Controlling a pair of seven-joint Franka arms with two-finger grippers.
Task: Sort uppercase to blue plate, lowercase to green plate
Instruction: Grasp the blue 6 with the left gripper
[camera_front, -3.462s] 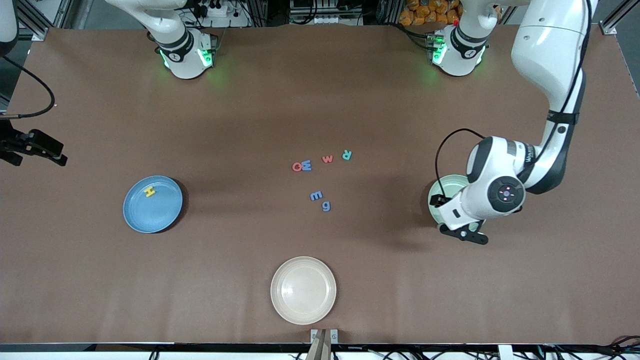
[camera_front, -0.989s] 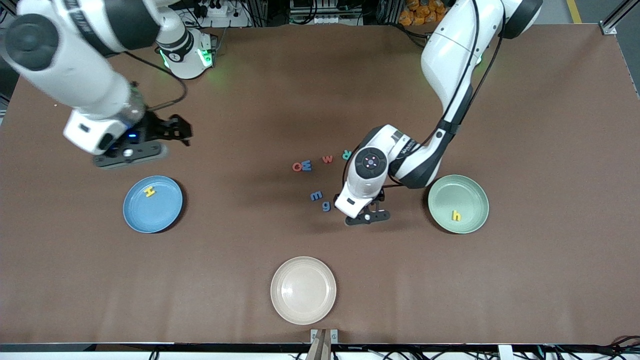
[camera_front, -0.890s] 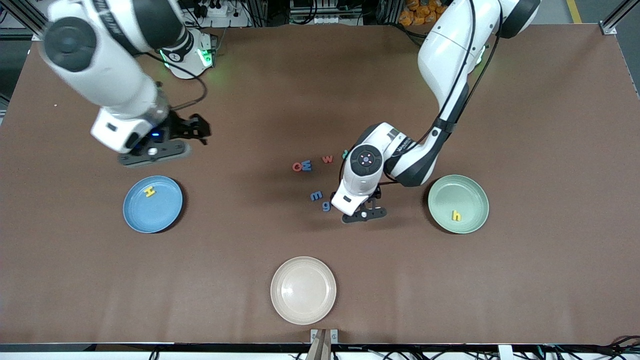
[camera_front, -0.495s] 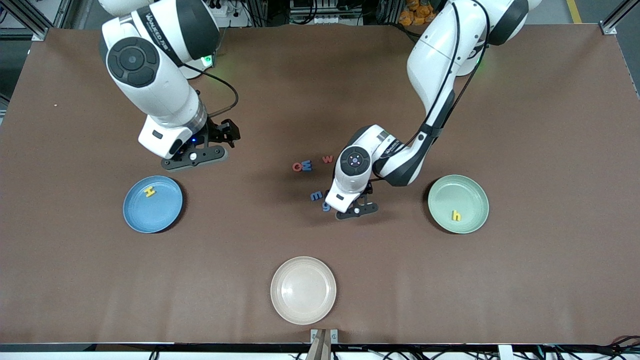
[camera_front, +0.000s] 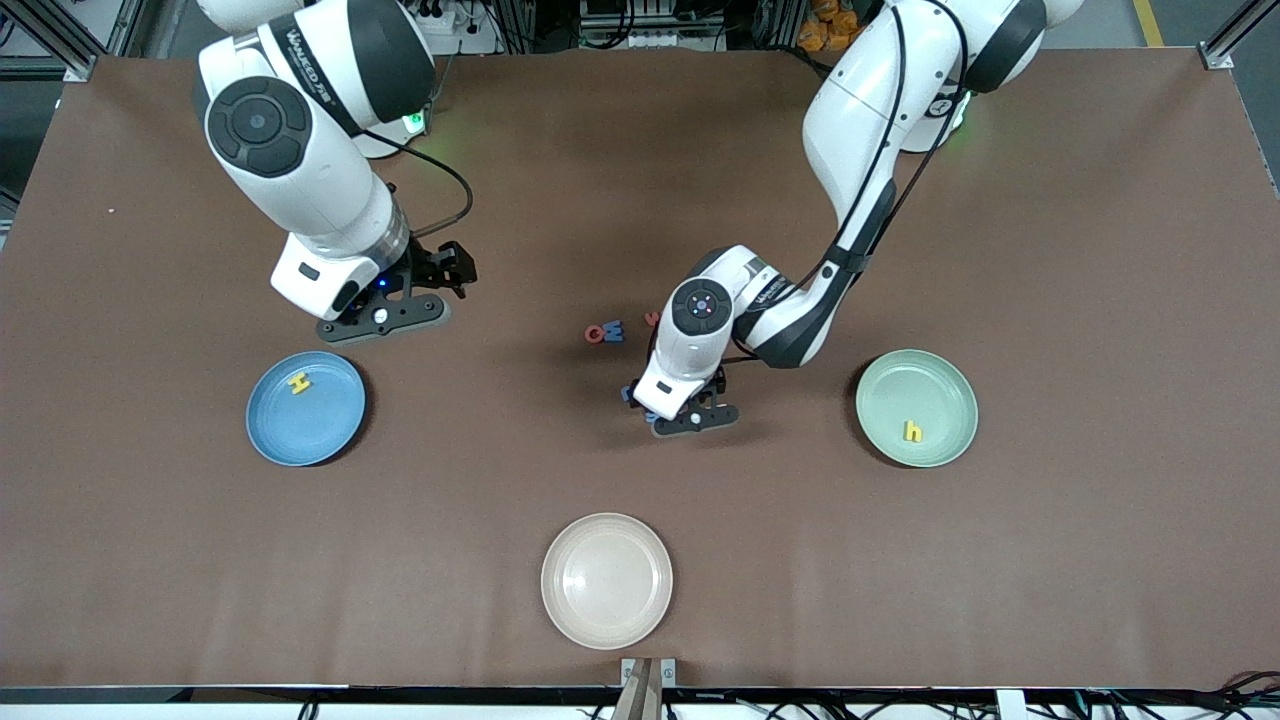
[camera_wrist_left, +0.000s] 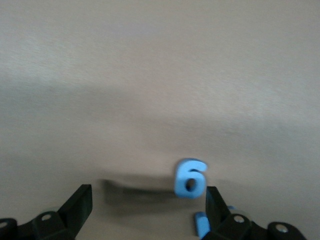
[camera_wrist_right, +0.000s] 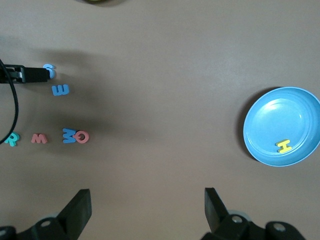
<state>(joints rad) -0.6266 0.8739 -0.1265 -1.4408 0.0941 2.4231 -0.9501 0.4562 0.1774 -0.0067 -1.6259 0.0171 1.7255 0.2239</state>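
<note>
- Blue g (camera_wrist_left: 190, 177) lies on the table mid-field, at about 9 o'clock from the green plate (camera_front: 916, 407), just beside the blue e-like letter (camera_wrist_right: 60, 90).
- Left gripper (camera_wrist_left: 145, 210) hovers low over it, fingers wide, g near one finger.
- Advice: centre over g before descending; avoid nudging the neighbour.
- Right gripper (camera_wrist_right: 145, 210) hangs at 1 o'clock from the blue plate (camera_front: 305, 408), fingers wide.

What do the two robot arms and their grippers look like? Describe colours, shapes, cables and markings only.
Both arms are glossy white rounded segments with black joint bands and round caps, grey lettering and a thin black cable along each forearm. Their bases glow green. The left gripper and right gripper are black, on white wrist blocks, with dark angular fingers.
</note>
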